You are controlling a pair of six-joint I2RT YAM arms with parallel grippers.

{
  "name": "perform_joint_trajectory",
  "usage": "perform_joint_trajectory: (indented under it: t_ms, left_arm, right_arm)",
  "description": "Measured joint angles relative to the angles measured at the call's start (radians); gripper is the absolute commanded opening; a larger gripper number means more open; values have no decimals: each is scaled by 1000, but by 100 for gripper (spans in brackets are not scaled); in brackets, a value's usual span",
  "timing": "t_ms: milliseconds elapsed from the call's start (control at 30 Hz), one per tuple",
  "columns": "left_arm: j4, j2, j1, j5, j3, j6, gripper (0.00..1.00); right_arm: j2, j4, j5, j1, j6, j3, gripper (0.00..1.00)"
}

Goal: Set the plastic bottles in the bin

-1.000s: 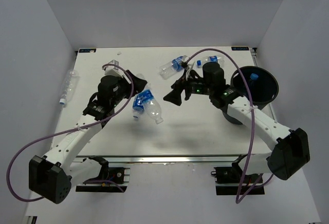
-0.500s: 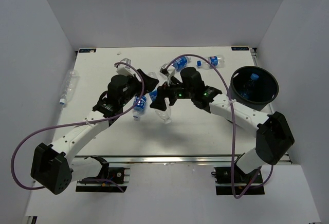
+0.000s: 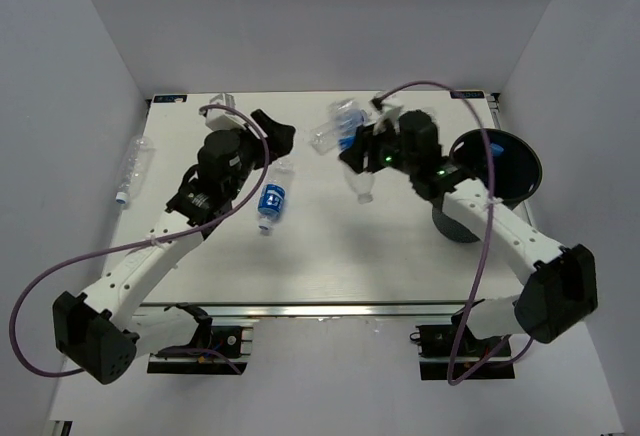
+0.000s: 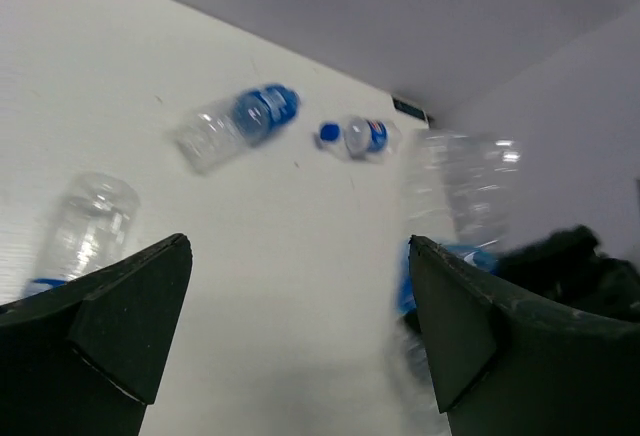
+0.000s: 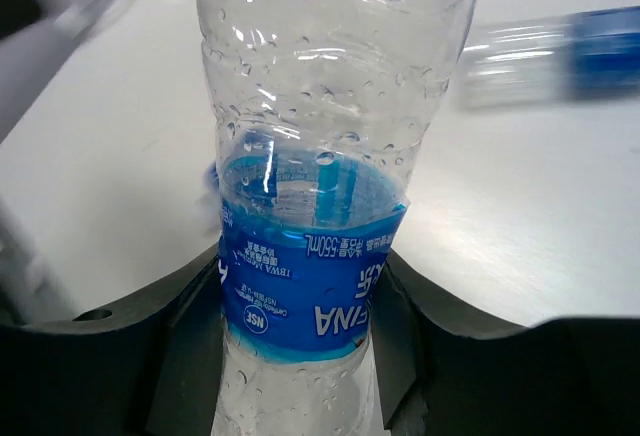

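On the white table (image 3: 400, 256), boxed in by pale walls (image 3: 300, 16), your right gripper (image 3: 372, 161) clamps a bottle (image 3: 365, 181) at its blue label. It holds the bottle above the surface, left of the bin (image 3: 527, 188) at the table's right edge. Your left gripper (image 3: 275, 141) gapes wide, holding nothing. A second bottle (image 3: 270, 202) lies just beside it.

The gripped bottle (image 5: 315, 206) runs off the top and bottom edges; the far bottle (image 5: 545, 61) is blurred.

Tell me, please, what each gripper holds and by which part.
The right gripper grips a plastic bottle around its blue label; the left gripper holds nothing.
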Motion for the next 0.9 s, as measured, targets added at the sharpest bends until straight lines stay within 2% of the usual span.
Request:
perform_joint_trajectory:
  t_ms: [133,233,333,467,500,567,600,800,900]
  left_arm:
    - [-56,-33,37,-113,35,35,98]
    - [-99,-16,80,-136,35,64,98]
    - [-127,66,114,-133,34,124,98]
    - [-152,237,123,-76,23,228,98]
    - [-158,272,123,-57,17,254,98]
    - [-169,336,122,-25,-1,311,98]
    - [-174,360,121,-15,-6,336,98]
    - [-192,427,121,25,-6,437,98]
    - [-193,465,121,33,-6,458,83]
  right_arm:
    - [-97,-84,155,-162,-35,55,25]
    - [-198,-106,303,-201,-74,106,25]
    - [-300,-112,476,-245,-95,130,26]
    - [-357,-131,716,-379,-102,119,30]
    - [-357,-142,766,-413,-101,108,33]
    - [-343,-167,832,-459,-103,84,63]
    - [-327,-188,845,-467,-102,79,88]
    - [-256,-274,842,-474,-106,78,89]
    - [-280,-276,779,-474,-107,82,89]
